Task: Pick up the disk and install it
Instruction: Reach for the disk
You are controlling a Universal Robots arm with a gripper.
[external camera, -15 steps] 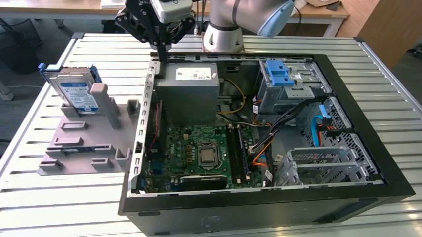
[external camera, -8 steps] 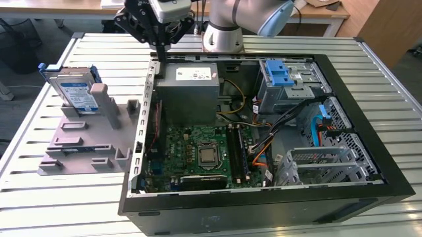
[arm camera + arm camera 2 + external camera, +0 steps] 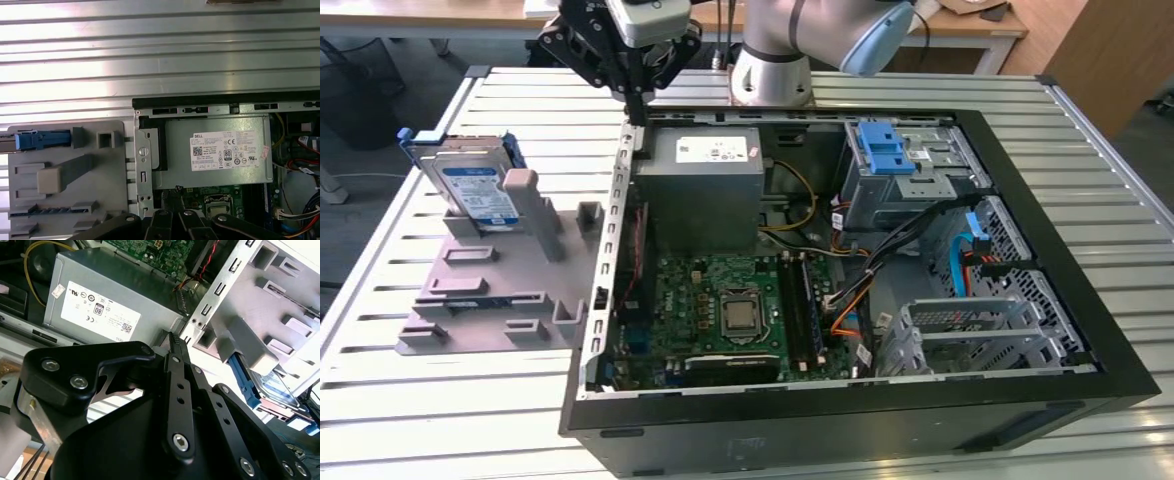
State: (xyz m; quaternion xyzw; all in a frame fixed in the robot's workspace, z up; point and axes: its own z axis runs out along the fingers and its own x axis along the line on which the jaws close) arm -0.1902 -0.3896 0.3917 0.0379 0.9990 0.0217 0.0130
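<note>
The disk (image 3: 474, 188), a silver hard drive with a white-and-blue label and blue rails, stands upright in the grey plastic stand (image 3: 494, 290) at the exterior view's left. Its blue rail (image 3: 245, 385) shows past a stand post in the second wrist view, and the disk (image 3: 37, 140) appears edge-on in the first wrist view. My gripper (image 3: 636, 115) hangs above the back wall of the open computer case (image 3: 854, 400), beside the power supply, well to the right of the disk. Its black fingers (image 3: 175, 365) are pressed together with nothing between them; its tips (image 3: 177, 189) point at the case edge.
The grey power supply (image 3: 707, 165) with a white sticker sits in the case's back corner. A drive cage with a blue latch (image 3: 894, 150) lies further right, with the motherboard (image 3: 734, 310) and cables in front. The slatted metal table (image 3: 427, 420) surrounds the case.
</note>
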